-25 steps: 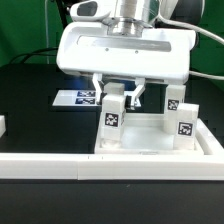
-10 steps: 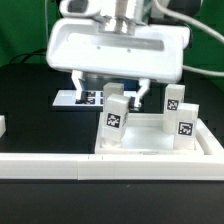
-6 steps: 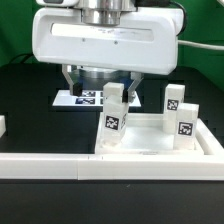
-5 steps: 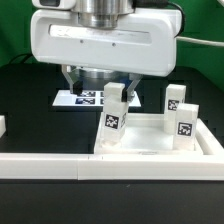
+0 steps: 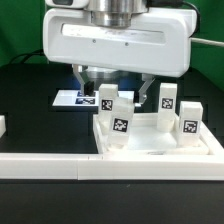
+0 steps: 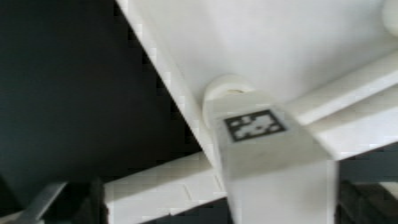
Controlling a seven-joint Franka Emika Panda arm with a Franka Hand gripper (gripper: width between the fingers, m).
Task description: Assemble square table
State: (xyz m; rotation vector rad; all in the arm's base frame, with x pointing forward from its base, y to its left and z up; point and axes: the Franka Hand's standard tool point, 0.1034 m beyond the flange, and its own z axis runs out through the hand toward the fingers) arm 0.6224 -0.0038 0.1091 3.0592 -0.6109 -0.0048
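Observation:
The square table top (image 5: 150, 142) is a white rimmed tray lying behind the front rail. Several white tagged legs stand in it: two on the exterior view's left (image 5: 107, 100) (image 5: 121, 118) and two on its right (image 5: 167, 100) (image 5: 190, 118). My gripper (image 5: 115, 88) hangs over the tray's left front part, jaws apart, with the front left leg between the fingers and gaps on both sides. In the wrist view that leg (image 6: 270, 150) rises from the tray (image 6: 187, 60), and the dark fingertips (image 6: 54, 200) stand wide of it.
The marker board (image 5: 72, 99) lies flat behind the tray on the exterior view's left. A long white border rail (image 5: 90, 166) runs along the front. A small white piece (image 5: 2, 125) shows at the far left edge. The table surface is black.
My gripper has shifted toward the exterior view's right. The tray has turned or shifted, so a further leg now shows.

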